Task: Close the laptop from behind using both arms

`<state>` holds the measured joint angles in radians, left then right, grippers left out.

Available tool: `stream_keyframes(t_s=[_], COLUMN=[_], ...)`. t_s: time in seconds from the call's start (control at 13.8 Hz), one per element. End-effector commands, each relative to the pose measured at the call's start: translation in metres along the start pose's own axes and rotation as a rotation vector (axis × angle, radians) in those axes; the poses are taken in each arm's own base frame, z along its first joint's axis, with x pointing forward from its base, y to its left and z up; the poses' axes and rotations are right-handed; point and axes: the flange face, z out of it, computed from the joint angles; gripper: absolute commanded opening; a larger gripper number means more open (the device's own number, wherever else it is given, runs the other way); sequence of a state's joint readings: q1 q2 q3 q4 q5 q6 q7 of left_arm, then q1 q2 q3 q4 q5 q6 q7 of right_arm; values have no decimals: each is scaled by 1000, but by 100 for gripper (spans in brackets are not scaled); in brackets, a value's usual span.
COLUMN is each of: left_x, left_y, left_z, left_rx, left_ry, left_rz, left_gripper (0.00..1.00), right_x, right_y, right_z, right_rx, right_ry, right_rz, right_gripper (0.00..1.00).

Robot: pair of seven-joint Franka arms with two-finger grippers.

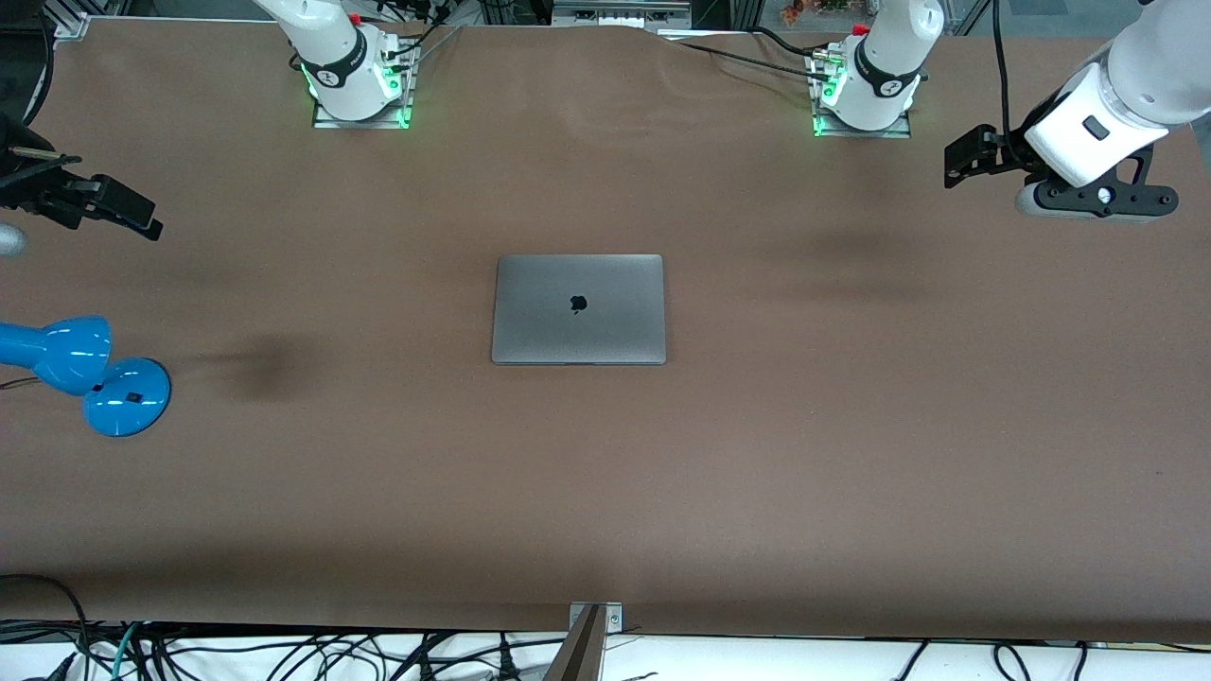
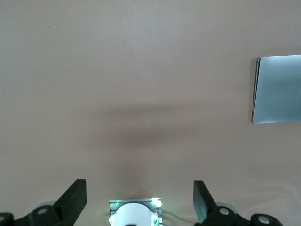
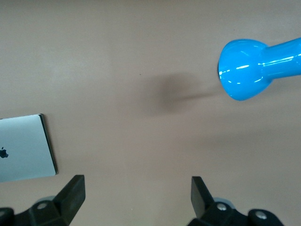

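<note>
The space-grey laptop (image 1: 578, 308) lies shut and flat in the middle of the table, its lid with the dark apple logo facing up. It also shows in the left wrist view (image 2: 277, 89) and the right wrist view (image 3: 24, 148). My left gripper (image 1: 963, 157) is open and empty, up in the air over the table's left-arm end, well away from the laptop. My right gripper (image 1: 118, 210) is open and empty, up over the table's right-arm end, also well away from it. Each wrist view shows its own open fingers (image 2: 75, 197) (image 3: 73, 192) over bare table.
A blue desk lamp (image 1: 90, 374) stands at the right arm's end of the table, nearer to the front camera than the right gripper; its head shows in the right wrist view (image 3: 247, 68). The arm bases (image 1: 355, 80) (image 1: 866, 90) stand along the table's back edge.
</note>
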<state>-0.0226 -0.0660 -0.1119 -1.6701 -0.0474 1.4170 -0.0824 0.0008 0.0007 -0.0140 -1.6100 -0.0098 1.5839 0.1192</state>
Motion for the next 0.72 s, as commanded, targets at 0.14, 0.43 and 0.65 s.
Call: stream_keyframes(t_s=[0.14,0.43,0.65], left_x=[-23,-23,-22], left_y=[-6,-20,-21], left_z=[-23,-30,-31], left_rx=[76,71,63], left_ry=[52,66,70], left_rz=[38,11,10], left_gripper=[100,100,100], right_x=[-5,-3,-1], right_y=[2,1,1], right_z=[-2,1,1], right_rx=[-4,-5,-3], right_ry=[10,7,18], right_rz=[-13,-14,-13], right_gripper=[100,100,100])
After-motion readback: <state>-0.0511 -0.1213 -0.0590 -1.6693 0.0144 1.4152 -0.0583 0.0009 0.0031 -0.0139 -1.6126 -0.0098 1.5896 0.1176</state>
